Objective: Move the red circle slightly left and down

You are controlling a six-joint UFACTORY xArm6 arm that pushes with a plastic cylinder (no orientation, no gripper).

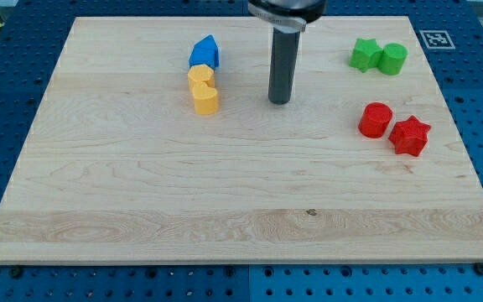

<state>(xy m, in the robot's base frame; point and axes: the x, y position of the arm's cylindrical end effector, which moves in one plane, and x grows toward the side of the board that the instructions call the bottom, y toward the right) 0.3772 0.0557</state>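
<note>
The tip (279, 101) stands mid-worktop (225, 210), well left of the red circle (376, 120) beside the red star (410, 135); it touches no block, so approach is pending: reach its far-right side, then push left and near.

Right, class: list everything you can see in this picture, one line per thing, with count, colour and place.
Board: one, pale wood, filling most of the view.
Blue blocks: two, touching, upper left of centre.
Yellow blocks: two, touching, just below the blue ones.
Green star and green cylinder: one each, top right, side by side.
Red circle: one, right side.
Red star: one, beside the circle's right.
My tip: one, dark rod, centre top, touching no block.
</note>
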